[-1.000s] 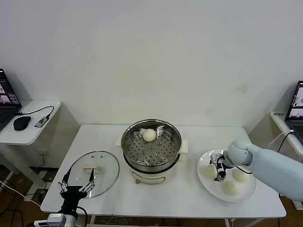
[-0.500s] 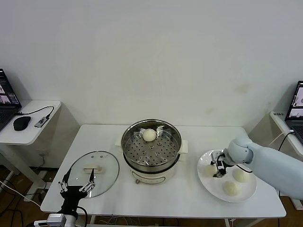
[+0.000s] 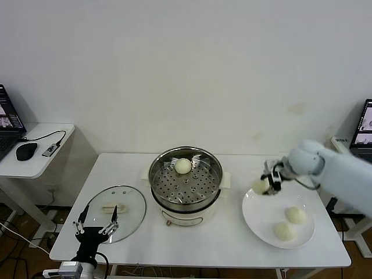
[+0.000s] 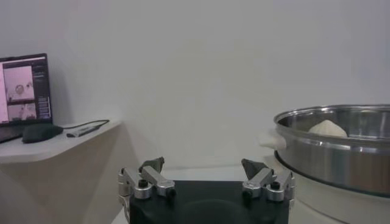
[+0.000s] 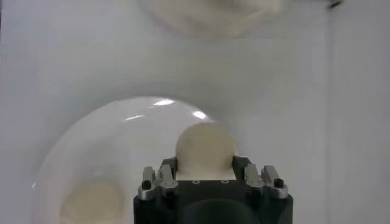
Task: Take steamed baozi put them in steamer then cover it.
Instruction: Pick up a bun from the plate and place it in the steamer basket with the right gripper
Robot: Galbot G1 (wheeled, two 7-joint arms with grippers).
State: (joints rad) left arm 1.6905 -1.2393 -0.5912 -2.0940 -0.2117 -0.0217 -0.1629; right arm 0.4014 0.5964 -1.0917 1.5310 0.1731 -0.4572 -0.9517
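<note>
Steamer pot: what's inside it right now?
Inside the steamer, one baozi sits at the far side of the perforated tray; the other holes are bare. Whatever lies below the tray is hidden. The cover lies on the table beside it.

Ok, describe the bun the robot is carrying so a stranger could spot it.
Find the white plate right of the steamer. Above its far-left rim, the right gripper holds one bun. It is the only bun in the air.
</note>
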